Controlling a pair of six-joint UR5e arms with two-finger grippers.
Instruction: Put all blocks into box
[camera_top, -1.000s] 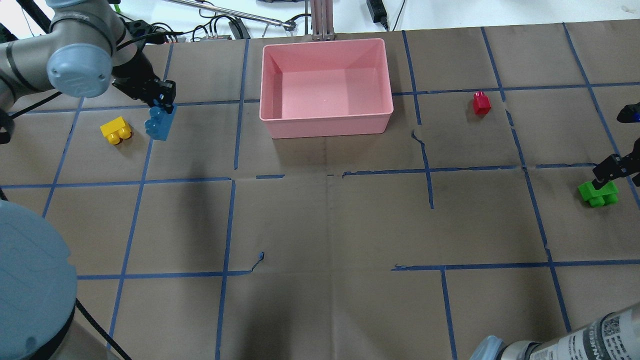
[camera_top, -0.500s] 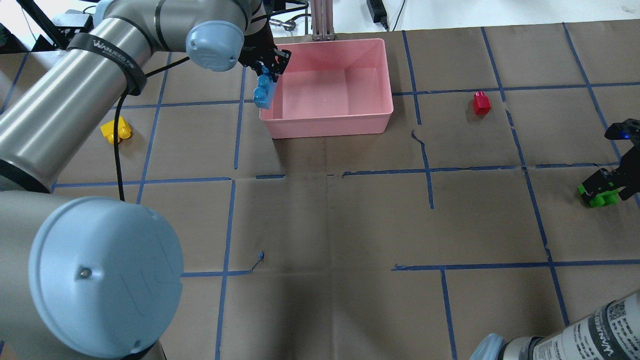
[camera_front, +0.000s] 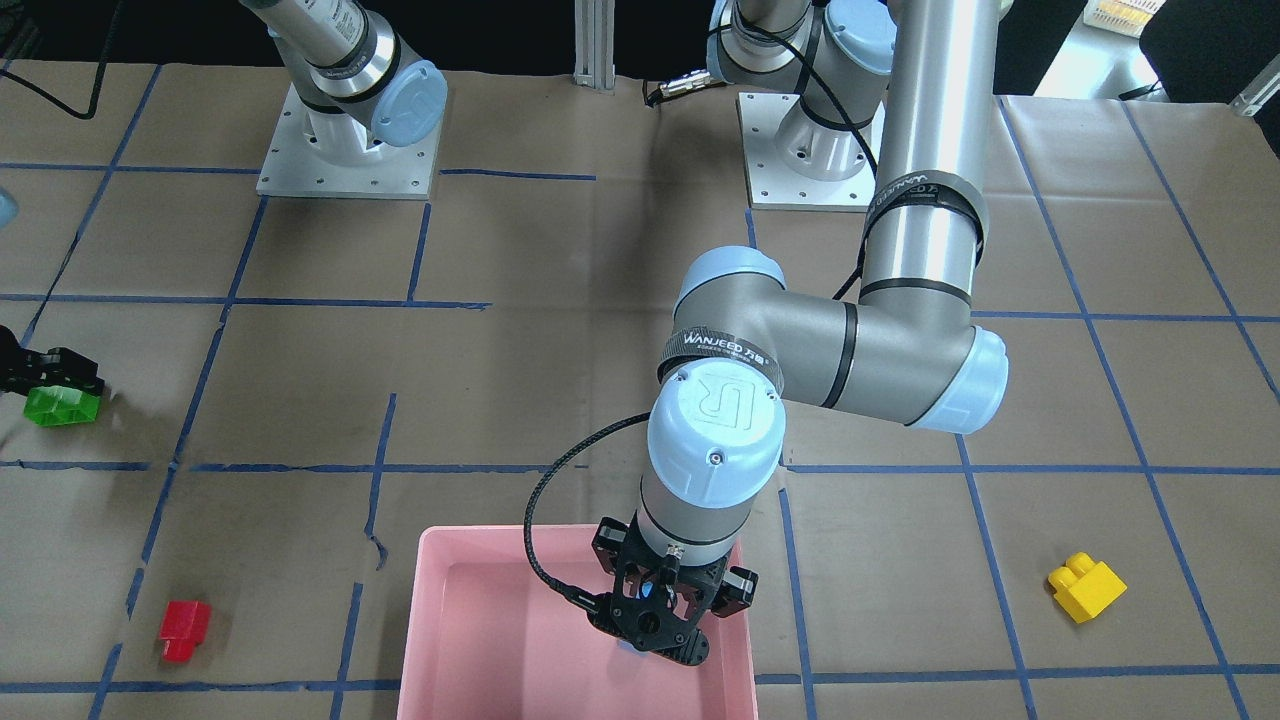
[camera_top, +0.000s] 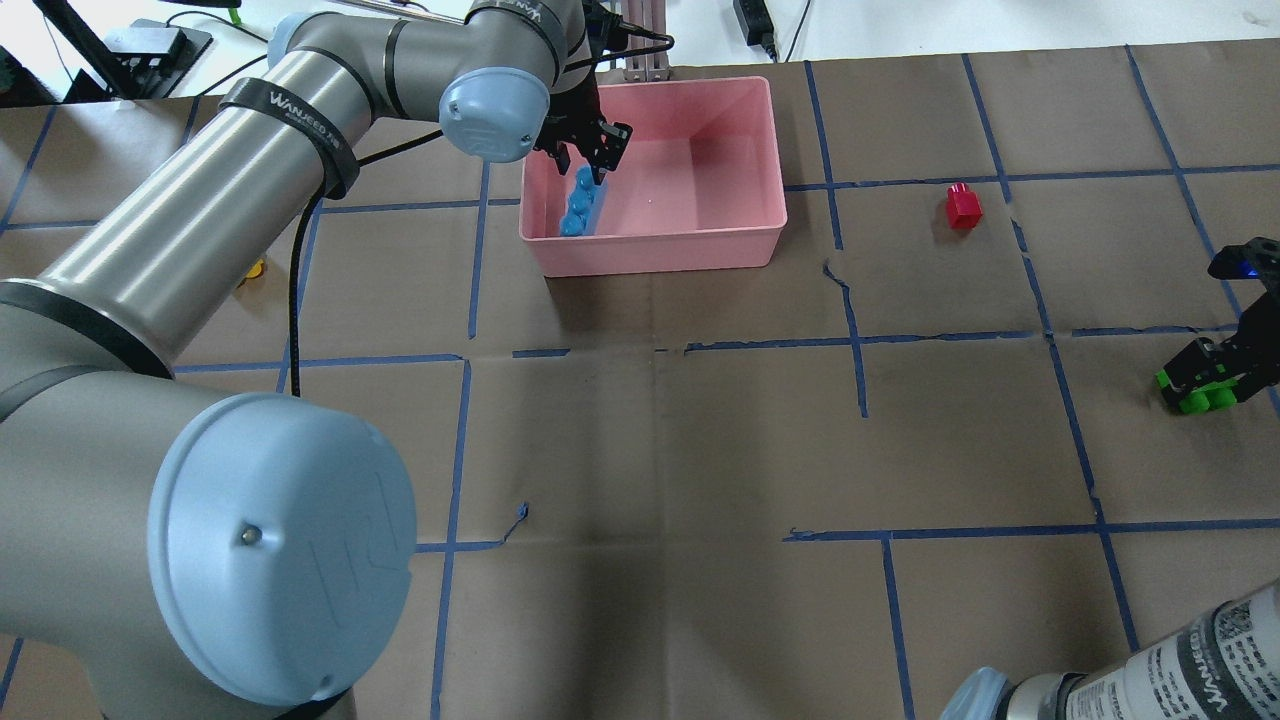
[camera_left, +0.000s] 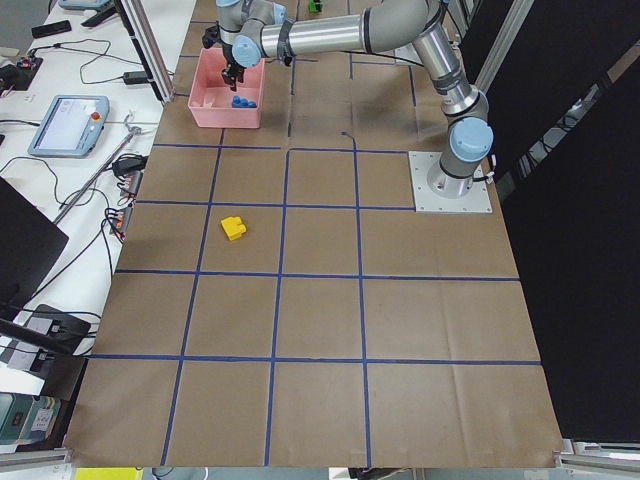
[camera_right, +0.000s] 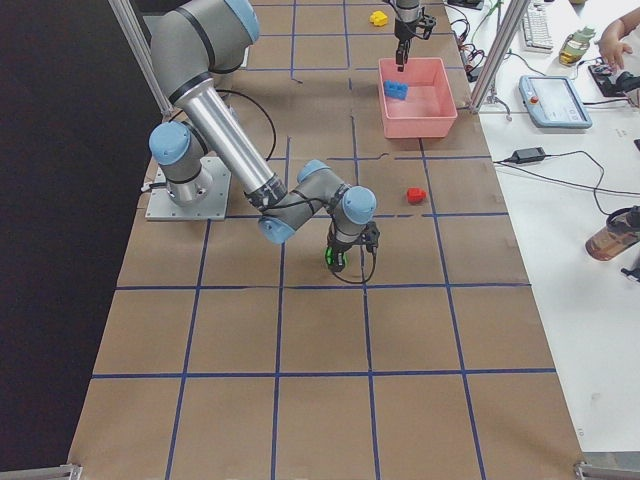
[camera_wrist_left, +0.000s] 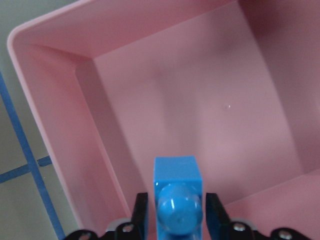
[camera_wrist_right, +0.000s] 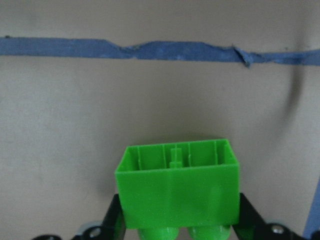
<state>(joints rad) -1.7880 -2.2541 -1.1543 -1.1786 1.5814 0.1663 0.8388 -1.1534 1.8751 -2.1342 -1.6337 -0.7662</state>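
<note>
Green brick (camera_top: 1195, 388): pinched in right jaws, at worktop (camera_top: 650, 430) right edge.
Yellow brick (camera_front: 1086, 588): on worktop, left side.
Red brick (camera_top: 964, 206): on worktop, right of box (camera_top: 650, 250).
Blue brick (camera_top: 578, 205): pinched in left jaws, hanging inside box.

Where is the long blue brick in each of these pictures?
Front-facing: blue brick, a sliver at bottom centre, mostly hidden.
Overhead: top, left of centre.
Left side: top left.
Right side: top, right of centre.
Left wrist: bottom centre, seen end-on.
Right wrist: not in it.
Shared landmark: the pink box, whose walls surround the brick.
</note>
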